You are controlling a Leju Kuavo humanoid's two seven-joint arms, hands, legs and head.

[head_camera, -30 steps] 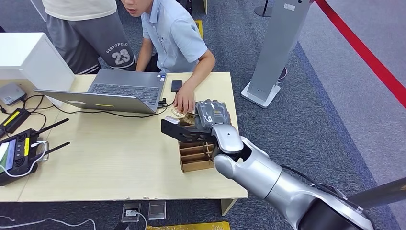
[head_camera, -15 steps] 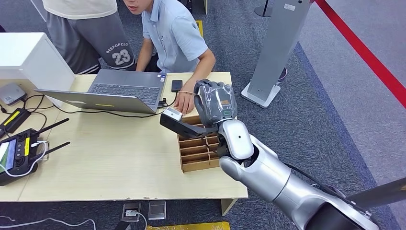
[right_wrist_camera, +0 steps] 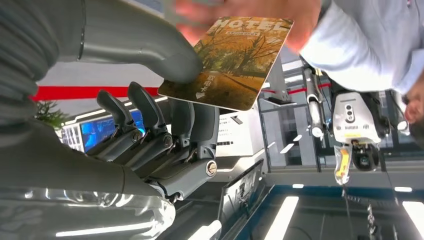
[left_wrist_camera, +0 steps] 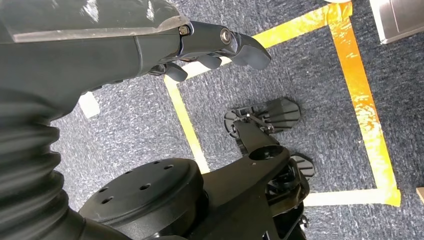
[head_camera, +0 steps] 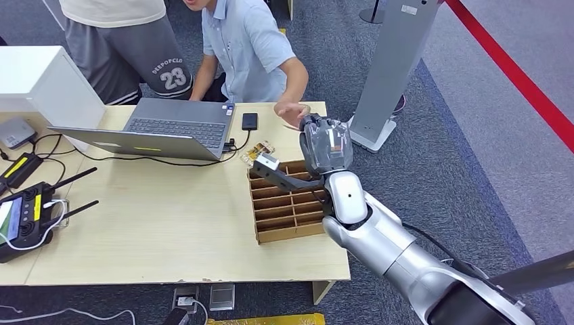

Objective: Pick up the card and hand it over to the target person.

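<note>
The right hand [right_wrist_camera: 150, 125] is pinching the card [right_wrist_camera: 227, 62] between its thick thumb and the dark fingers beneath, gripping one end so that the other end is jutting out free for someone to take. In the head view this hand [head_camera: 325, 145] is reaching up past the wooden slotted tray [head_camera: 284, 203] toward the seated person's hand [head_camera: 291, 112], which is closing on the card's far end, seemingly to receive it. More cards [head_camera: 257, 152] are lying on the table [head_camera: 169, 223] beside the laptop [head_camera: 162, 128]. The left hand [left_wrist_camera: 200, 47] is hanging idle over the carpet, fingers loosely curled, holding nothing.
</note>
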